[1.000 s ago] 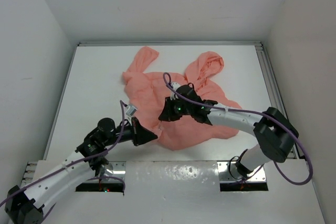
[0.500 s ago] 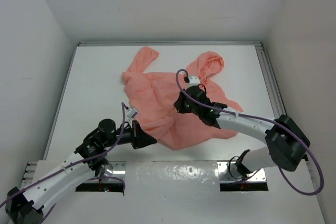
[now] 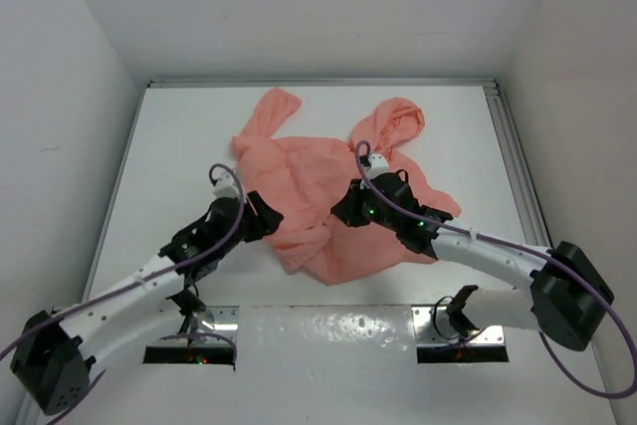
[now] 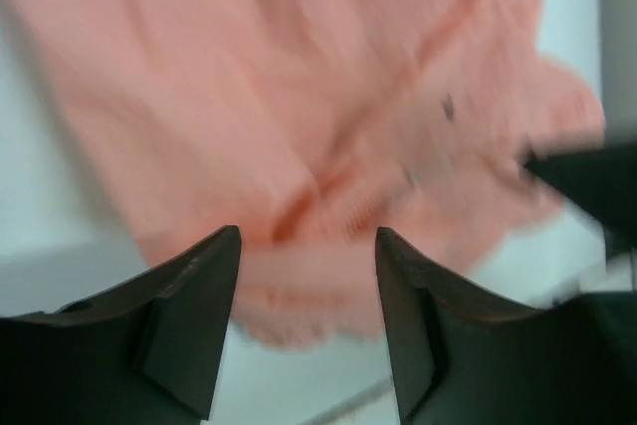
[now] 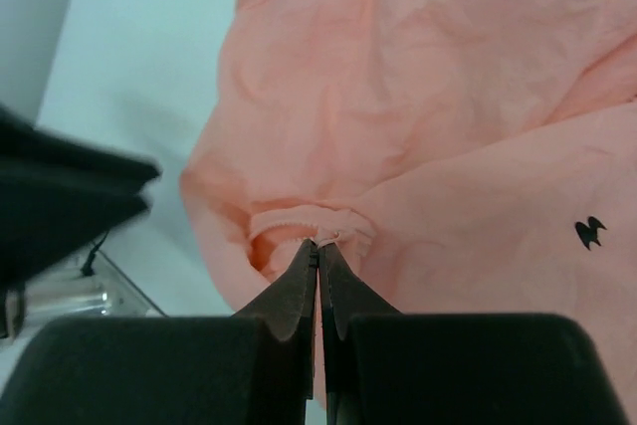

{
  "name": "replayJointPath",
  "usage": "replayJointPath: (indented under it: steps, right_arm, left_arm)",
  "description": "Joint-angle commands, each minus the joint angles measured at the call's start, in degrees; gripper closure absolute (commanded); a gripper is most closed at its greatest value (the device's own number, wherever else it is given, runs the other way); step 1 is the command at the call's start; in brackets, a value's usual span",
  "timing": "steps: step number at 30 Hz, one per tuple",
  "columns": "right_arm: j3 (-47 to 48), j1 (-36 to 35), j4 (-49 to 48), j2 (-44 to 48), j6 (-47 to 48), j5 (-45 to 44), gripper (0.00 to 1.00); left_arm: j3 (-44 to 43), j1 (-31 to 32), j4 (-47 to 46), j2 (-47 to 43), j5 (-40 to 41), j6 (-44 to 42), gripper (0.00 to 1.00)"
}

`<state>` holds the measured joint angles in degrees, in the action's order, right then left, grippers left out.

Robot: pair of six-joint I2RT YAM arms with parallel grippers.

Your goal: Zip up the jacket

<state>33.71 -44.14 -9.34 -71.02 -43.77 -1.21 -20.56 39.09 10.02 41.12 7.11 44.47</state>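
The salmon-pink jacket (image 3: 328,161) lies crumpled on the white table (image 3: 179,146), one sleeve curled toward the far right. My right gripper (image 3: 337,214) is shut on a fold of the jacket (image 5: 418,87) at its front edge. At the jacket's near left edge my left gripper (image 3: 270,218) stands open. In the blurred left wrist view the jacket (image 4: 299,87) hem lies just beyond the left gripper (image 4: 308,238), with nothing held. A small dark logo (image 5: 590,232) marks the cloth.
White walls enclose the table on three sides. A metal rail (image 3: 513,166) runs along the right edge. A white plate (image 3: 328,330) and both arm bases sit at the near edge. The left arm shows as a dark blur (image 5: 70,196) in the right wrist view.
My left gripper has let go of the jacket's near hem, opened and moved away from the near edge to the left. The right gripper stays shut on the fold and has shifted slightly right.
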Motion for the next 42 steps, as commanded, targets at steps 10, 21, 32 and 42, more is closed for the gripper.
replayJointPath:
  steps: [10, 21, 32, 42]
  right_arm:
    - [0.91, -1.74, -4.98, -0.43, -1.05, 5.96, 1.00]
    - [2.58, -2.88, -8.23, -4.82, -4.57, 8.86, 1.00]
    - [9.61, -3.76, -9.99, -13.61, -8.00, 13.33, 1.00]
    - [11.02, -3.50, -8.77, -14.85, -7.21, 12.56, 1.00]
  left_arm:
    - [-11.51, -19.92, -16.51, 36.00, 6.35, -0.26, 0.57]
    - [-43.97, -19.50, -21.90, 68.35, -2.53, -3.94, 0.68]
    - [-36.63, -16.50, -17.83, 52.09, 1.47, -8.09, 0.27]
    - [-2.31, 0.18, -4.58, 4.69, 4.86, 3.24, 0.80]
